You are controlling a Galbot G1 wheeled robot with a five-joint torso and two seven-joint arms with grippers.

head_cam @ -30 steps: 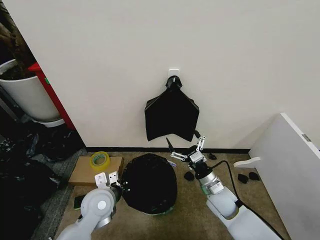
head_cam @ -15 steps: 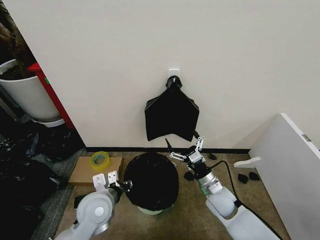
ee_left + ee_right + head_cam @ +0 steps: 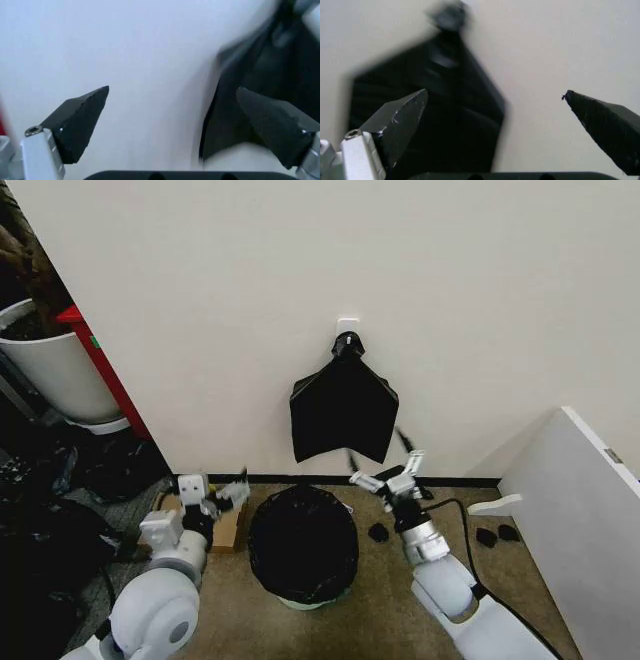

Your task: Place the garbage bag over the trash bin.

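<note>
Trash bin (image 3: pixel 305 598) stood on brown carpet (image 3: pixel 380 620), garbage bag (image 3: pixel 302 542) draped over its rim and lining it. Left gripper (image 3: pixel 212 495) hung left of the bin, fingers apart, gripping nothing. Right gripper (image 3: pixel 392 472) hung right of the bin, fingers also spread, empty. A cardboard box (image 3: pixel 228 528) lay beside the bin's left. Behind the bin, a flat black bundle (image 3: pixel 343 412) hung on the pale wall (image 3: pixel 300 270). A white planter (image 3: pixel 55 375) stood far left of the bin.

the brown floor (image 3: pixel 375 595) carries the bagged trash bin (image 3: pixel 303 601) and a cardboard box (image 3: pixel 228 528).
</note>
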